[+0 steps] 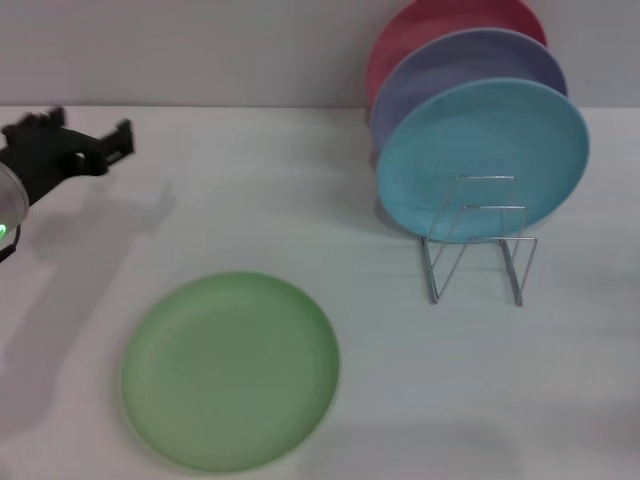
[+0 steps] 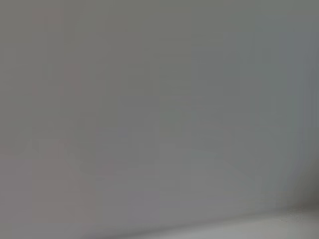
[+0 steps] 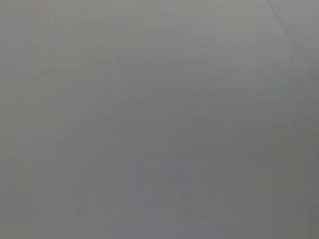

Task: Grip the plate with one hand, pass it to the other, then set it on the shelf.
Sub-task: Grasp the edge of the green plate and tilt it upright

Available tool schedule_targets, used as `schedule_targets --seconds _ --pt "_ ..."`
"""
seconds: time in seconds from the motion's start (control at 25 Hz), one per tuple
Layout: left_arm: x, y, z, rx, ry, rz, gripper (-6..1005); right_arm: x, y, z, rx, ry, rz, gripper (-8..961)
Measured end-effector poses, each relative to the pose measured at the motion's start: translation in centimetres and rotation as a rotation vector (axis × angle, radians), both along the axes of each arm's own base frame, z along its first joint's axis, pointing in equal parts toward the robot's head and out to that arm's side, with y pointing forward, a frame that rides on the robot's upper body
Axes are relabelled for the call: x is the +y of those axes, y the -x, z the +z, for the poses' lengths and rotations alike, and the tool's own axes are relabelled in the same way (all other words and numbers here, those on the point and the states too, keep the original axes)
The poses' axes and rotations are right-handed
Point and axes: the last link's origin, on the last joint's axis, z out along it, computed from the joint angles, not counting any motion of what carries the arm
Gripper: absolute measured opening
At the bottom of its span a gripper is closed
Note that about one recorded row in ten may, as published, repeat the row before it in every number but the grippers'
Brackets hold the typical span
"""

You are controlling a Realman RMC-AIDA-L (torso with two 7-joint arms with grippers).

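The pale green plate (image 1: 230, 370) lies flat on the white table (image 1: 400, 400), at the front left in the head view. My left gripper (image 1: 92, 135) hovers at the far left, well behind the plate and apart from it, open and empty. The silver wire shelf (image 1: 478, 250) stands at the right. Its front loops hold nothing. My right gripper is out of view. Both wrist views show only a plain grey surface.
A light blue plate (image 1: 483, 160), a lavender plate (image 1: 470, 75) and a red plate (image 1: 445, 30) stand upright one behind the other at the back of the shelf. A grey wall (image 1: 200, 50) runs behind the table.
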Motion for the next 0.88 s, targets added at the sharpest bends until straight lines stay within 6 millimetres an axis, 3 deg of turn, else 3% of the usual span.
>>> schedule_targets --seconds 0.04,0.16,0.24,0.44,0.88 --pt "0.0 -0.7 0.8 -0.071 0.135 0.032 815 0.1 0.0 0.0 0.0 0.001 0.003 564" --pt "-0.1 -1.0 1.9 -0.126 0.224 0.09 814 0.1 0.1 0.0 -0.001 0.0 0.003 564" --pt "-0.9 -0.9 2.4 -0.136 0.367 0.228 814 0.2 0.1 0.1 -0.001 -0.004 0.004 564" --pt "-2.6 -1.4 2.2 -0.09 0.514 0.392 814 0.7 0.2 0.4 -0.011 -0.006 0.008 564" --pt "-4.6 -2.1 1.6 -0.112 0.654 0.537 814 1.8 0.6 1.1 -0.042 -0.006 0.023 565"
